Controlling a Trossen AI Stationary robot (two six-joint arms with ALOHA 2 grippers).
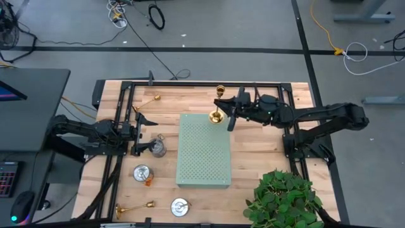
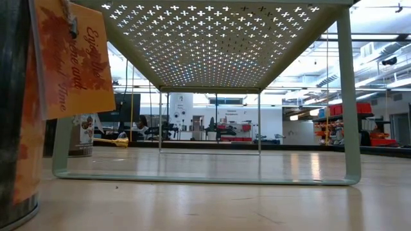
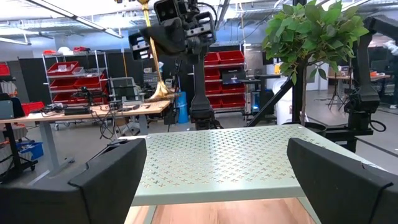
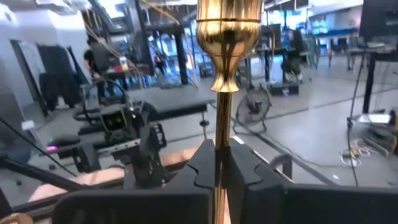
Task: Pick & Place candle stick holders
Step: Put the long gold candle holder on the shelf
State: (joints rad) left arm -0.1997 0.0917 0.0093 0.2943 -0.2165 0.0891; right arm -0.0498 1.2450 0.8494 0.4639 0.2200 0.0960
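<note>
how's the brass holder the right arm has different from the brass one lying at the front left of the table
The held brass holder is clamped by its stem in the right pincer, its base at the green board's far edge; in the right wrist view it stands upright. The front-left brass holder lies flat on the bare wooden table, untouched by either arm. Both are slender gold pieces with a round base.

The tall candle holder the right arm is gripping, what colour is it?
Shiny gold brass. The tall candle holder shows best in the right wrist view.
</note>
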